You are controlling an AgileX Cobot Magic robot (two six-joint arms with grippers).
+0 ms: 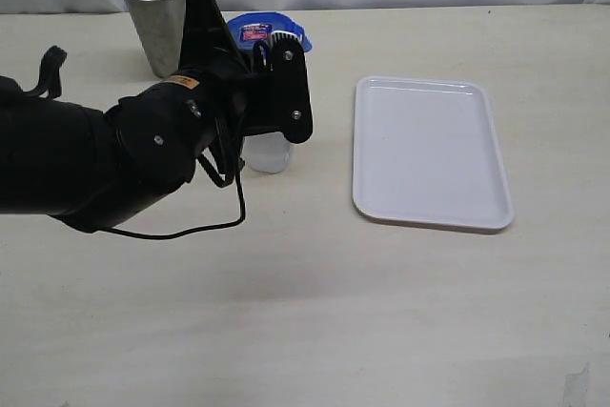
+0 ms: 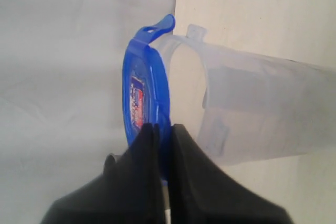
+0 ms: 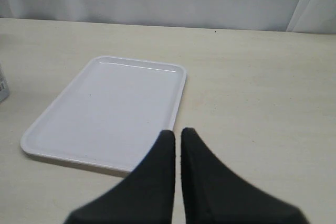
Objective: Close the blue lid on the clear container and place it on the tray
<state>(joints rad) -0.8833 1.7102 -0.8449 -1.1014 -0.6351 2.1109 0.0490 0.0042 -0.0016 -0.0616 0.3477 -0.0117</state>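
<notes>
**Exterior, left wrist and right wrist views, read left to right.** At the far left stands a grey metal cup [image 1: 153,14], upright on the table [image 1: 334,321] and just beside the left arm. The left gripper [image 2: 161,129] has its jaws pressed onto one edge of the blue lid [image 2: 148,69] and pinches it by that thin rim alone. The lid hangs at the mouth of the clear container [image 1: 269,153], its face turned toward the opening but set a little to one side. Whether lid and rim touch cannot be told. The container stands upright on the table, left of the tray [image 1: 431,154] and apart from it, and nothing steadies it. The tray lies flat on the right. The right gripper [image 3: 177,136], seen only from its own wrist, hovers well short of the tray with jaws pressed together on nothing.

**Likely hazards.**
- The edge pinch may let the lid pivot or slip when it is pushed down.
- The sideways offset may seat the flaps on one side only.
- The tall, unsupported container may tip under an off-centre push.
- The arm may brush the cup
</notes>
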